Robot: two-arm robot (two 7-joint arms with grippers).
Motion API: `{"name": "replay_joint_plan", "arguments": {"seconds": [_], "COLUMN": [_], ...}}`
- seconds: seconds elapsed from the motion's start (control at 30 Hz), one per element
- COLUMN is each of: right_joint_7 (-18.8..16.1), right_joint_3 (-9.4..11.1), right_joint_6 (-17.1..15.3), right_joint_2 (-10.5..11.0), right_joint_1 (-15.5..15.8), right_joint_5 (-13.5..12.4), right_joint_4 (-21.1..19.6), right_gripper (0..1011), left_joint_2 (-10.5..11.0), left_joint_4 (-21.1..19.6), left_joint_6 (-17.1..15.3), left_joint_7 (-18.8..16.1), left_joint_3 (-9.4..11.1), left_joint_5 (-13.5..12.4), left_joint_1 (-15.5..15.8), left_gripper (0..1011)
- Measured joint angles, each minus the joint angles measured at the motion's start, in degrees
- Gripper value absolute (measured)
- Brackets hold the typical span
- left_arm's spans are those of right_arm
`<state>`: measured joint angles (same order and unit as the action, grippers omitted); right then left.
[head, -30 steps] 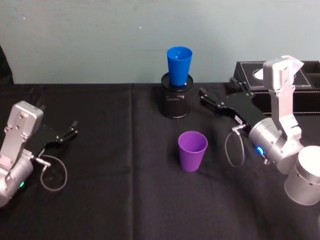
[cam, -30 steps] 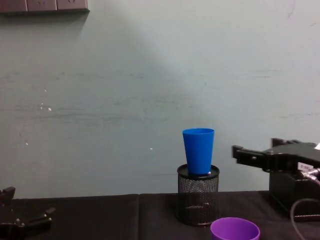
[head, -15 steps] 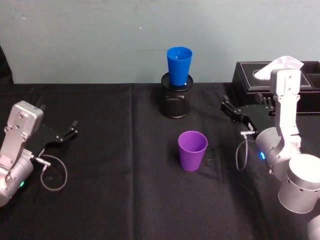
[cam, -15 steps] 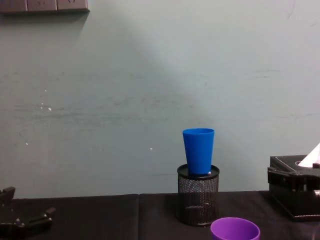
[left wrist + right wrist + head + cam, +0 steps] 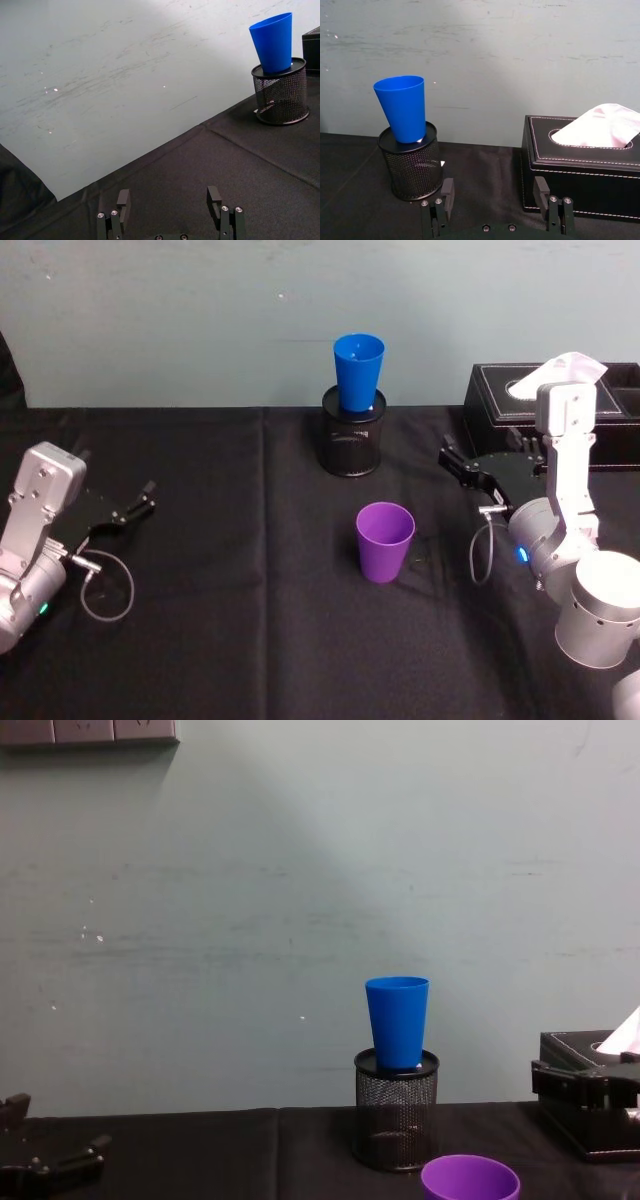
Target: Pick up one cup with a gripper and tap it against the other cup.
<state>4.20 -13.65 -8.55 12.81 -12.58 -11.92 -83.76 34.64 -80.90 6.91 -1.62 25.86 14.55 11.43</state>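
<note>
Purple cup (image 5: 385, 540) stands upright left of the right gripper (image 5: 455, 461), whose fingers are spread and empty; blue cup (image 5: 358, 371) sits on an upturned mesh holder (image 5: 350, 445) beyond

The black-clothed table (image 5: 230, 640) carries a purple cup (image 5: 385, 541), mesh pen holder (image 5: 350, 443) and tissue box (image 5: 610, 410).
</note>
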Motion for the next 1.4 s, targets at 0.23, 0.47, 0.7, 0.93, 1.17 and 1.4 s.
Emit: {"name": "replay_joint_plan", "arguments": {"seconds": [0.23, 0.47, 0.7, 0.93, 1.17, 1.4], "right_joint_7": [0.1, 0.2, 0.3, 0.4, 0.4, 0.4], "right_joint_3": [0.0, 0.0, 0.0, 0.0, 0.0, 0.0], "right_joint_6": [-0.1, -0.2, -0.2, -0.2, -0.2, -0.2], "right_joint_2": [0.0, 0.0, 0.0, 0.0, 0.0, 0.0], "right_joint_1": [0.0, 0.0, 0.0, 0.0, 0.0, 0.0], "right_joint_5": [0.0, 0.0, 0.0, 0.0, 0.0, 0.0], "right_joint_4": [-0.1, -0.2, -0.2, -0.2, -0.2, -0.2], "right_gripper": [1003, 1003, 1003, 1002, 1003, 1003], "left_joint_2": [0.0, 0.0, 0.0, 0.0, 0.0, 0.0], "left_joint_4": [0.0, 0.0, 0.0, 0.0, 0.0, 0.0], "left_joint_6": [0.0, 0.0, 0.0, 0.0, 0.0, 0.0], "left_joint_7": [0.0, 0.0, 0.0, 0.0, 0.0, 0.0], "left_joint_3": [0.0, 0.0, 0.0, 0.0, 0.0, 0.0], "left_joint_5": [0.0, 0.0, 0.0, 0.0, 0.0, 0.0], "left_joint_1": [0.0, 0.0, 0.0, 0.0, 0.0, 0.0], "left_gripper": [1000, 1000, 1000, 1000, 1000, 1000]}}
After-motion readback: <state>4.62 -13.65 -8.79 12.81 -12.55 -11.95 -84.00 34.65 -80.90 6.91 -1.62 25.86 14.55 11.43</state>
